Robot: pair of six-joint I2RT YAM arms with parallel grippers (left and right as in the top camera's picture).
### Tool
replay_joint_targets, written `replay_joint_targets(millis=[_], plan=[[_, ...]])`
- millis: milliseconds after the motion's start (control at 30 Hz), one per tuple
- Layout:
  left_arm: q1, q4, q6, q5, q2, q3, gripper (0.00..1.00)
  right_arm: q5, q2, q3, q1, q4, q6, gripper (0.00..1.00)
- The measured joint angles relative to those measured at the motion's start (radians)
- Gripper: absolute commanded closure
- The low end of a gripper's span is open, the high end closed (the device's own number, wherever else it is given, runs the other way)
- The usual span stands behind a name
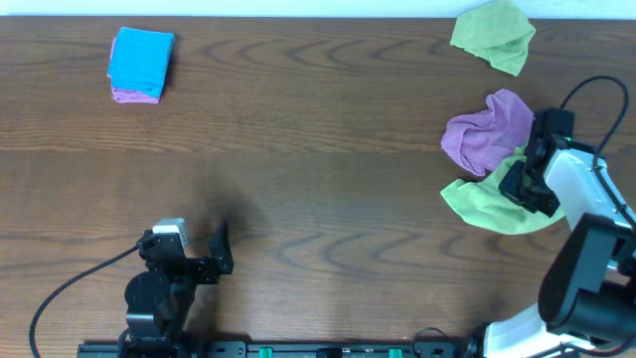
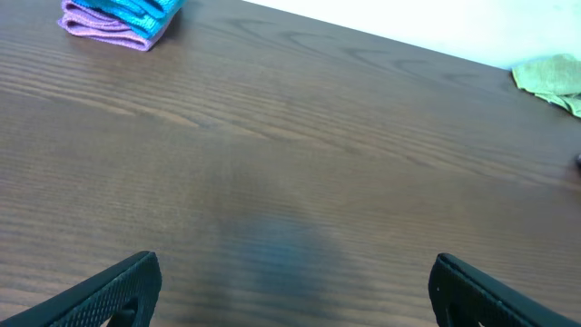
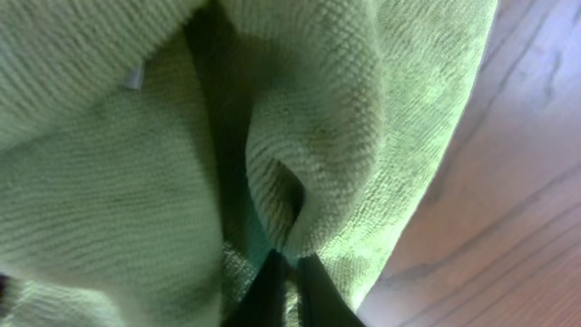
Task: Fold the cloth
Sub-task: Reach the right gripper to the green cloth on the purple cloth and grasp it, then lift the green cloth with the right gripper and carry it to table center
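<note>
Green cloth [image 1: 482, 204] lies crumpled at the counter's [image 1: 328, 149] right side. A purple cloth [image 1: 487, 131] touches it, and the right claw [image 1: 517, 187] is down on it. From the left wrist, the left claw [image 2: 290, 291] is spread wide above the wood, with the blue stack [image 2: 127, 16] far off. From the right wrist, the tips are pinched narrow, holding a green fold.

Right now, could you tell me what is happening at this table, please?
The right arm has its jaws pinched shut on a fold of the crumpled lime-green cloth, which lies unfolded against a crumpled purple cloth. The left arm sits near the front edge, jaws open over the brown wooden table. A folded blue cloth rests on a folded purple one at the far left.
</note>
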Motion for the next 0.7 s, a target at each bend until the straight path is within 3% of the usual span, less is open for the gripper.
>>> replay_joint_targets(millis=[367, 700], plan=[[0.0, 0.0, 0.0, 0.0, 0.0, 0.0, 0.04, -0.122, -0.023, 0.082, 0.002, -0.146, 0.002, 0.99], [0.0, 0.0, 0.0, 0.0, 0.0, 0.0, 0.05, -0.252, -0.349, 0.309, 0.145, -0.273, -0.059, 0.99]])
